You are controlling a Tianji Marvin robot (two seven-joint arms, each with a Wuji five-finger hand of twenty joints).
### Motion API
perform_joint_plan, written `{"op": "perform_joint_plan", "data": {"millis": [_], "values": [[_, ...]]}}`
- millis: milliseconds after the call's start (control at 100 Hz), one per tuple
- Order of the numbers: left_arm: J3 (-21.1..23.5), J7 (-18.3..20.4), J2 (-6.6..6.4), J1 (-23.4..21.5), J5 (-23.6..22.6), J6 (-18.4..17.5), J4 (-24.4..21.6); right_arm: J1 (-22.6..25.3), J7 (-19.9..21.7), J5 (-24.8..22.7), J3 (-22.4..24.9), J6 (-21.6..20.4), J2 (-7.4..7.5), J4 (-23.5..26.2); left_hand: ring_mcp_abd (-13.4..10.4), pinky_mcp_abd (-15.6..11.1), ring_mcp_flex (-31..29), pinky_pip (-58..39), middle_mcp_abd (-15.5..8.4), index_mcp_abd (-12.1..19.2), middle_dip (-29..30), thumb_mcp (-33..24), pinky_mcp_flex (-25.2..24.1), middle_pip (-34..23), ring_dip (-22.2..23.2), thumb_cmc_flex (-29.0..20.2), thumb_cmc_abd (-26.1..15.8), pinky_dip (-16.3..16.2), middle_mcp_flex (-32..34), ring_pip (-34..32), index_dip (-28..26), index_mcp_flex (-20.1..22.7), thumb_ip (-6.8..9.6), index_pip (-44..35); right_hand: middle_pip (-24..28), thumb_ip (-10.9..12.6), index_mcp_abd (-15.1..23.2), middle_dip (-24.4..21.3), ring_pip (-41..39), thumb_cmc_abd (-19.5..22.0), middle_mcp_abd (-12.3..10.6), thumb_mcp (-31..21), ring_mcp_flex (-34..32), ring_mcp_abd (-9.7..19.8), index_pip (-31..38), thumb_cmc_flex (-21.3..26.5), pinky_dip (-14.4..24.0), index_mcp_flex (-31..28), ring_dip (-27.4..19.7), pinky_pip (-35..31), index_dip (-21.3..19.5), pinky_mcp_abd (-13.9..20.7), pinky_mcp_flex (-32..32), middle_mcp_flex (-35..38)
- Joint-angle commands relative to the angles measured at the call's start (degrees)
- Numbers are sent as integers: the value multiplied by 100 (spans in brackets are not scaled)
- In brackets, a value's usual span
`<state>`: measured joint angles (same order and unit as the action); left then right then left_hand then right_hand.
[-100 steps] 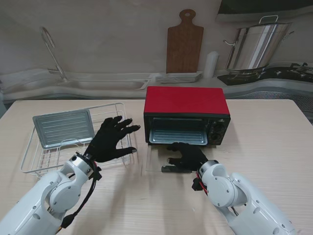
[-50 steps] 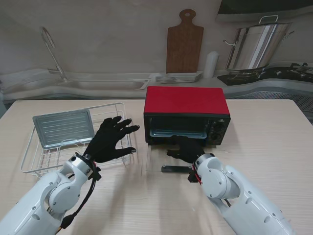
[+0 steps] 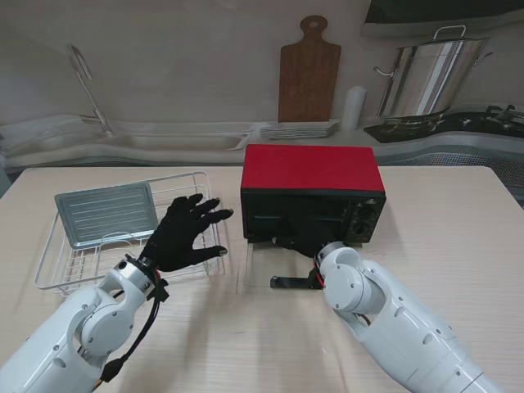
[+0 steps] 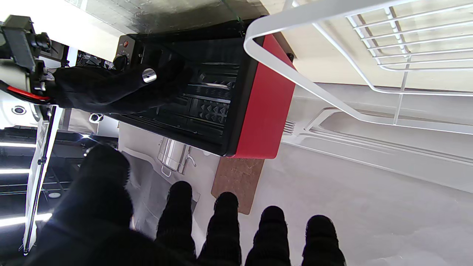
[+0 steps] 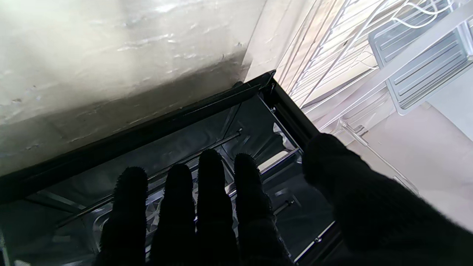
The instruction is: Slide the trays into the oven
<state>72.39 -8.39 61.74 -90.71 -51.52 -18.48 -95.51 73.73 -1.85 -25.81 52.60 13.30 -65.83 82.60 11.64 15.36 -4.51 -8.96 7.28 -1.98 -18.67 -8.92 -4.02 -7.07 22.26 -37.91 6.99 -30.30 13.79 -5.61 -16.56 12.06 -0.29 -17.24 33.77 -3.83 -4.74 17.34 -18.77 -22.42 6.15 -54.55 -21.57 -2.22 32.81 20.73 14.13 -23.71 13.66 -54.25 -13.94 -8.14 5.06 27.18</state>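
The right hand (image 5: 207, 207) is reached into the open mouth of the oven (image 3: 311, 190), its four fingers (image 5: 216, 192) laid flat and side by side and the thumb held apart; nothing is gripped, though a tray (image 5: 122, 221) is glimpsed just beyond the fingertips, inside on the rails. Whether the fingertips are touching its edge cannot be told. From the stand's view the hand itself is almost wholly lost against the dark oven, and only a dark patch is seen at the oven opening. The glass door (image 3: 274, 268) is lowered flat onto the table (image 3: 458, 221), nearer to me than the oven.

The step is judged to be the pushing home of this tray. It would best be done with the fingers kept level and pressed squarely on the middle of the tray's edge, so that it is not skewed on the rails, and with the wrist kept clear of the door glass.

To the left, the left hand (image 3: 187, 233) is held spread and empty over the near rim of the wire rack (image 3: 49, 270). A second tray (image 3: 106, 213) is lying in that rack, well apart from the oven, and is yet to be carried across.
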Motion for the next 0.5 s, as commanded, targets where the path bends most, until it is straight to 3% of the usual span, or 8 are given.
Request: {"op": "perform_joint_plan", "data": {"millis": [0,490], "values": [[11,104,20,-35,3,26,-62,-91,33,9,-39,34,-102,-61,-116,-145,155,283,-56,50,93,198,-121,3,-68,77,-201,61,-156,62,-27,-44,-12,17,-36,269,88,74,-17,-54,44,-105,-125,23,35,-252,82,-60,66,-124,-85,2,2,-49],[51,113,18,-76,-16,49,-93,-589,-230,290,-374,230,-305,-674,-110,-144,158,282,-58,52,91,203,-121,-1,-68,76,-201,61,-153,63,-29,-43,-11,17,-31,269,114,75,-9,-79,15,-136,-121,52,39,-248,77,-42,64,-96,-111,-29,-28,-60]]}}
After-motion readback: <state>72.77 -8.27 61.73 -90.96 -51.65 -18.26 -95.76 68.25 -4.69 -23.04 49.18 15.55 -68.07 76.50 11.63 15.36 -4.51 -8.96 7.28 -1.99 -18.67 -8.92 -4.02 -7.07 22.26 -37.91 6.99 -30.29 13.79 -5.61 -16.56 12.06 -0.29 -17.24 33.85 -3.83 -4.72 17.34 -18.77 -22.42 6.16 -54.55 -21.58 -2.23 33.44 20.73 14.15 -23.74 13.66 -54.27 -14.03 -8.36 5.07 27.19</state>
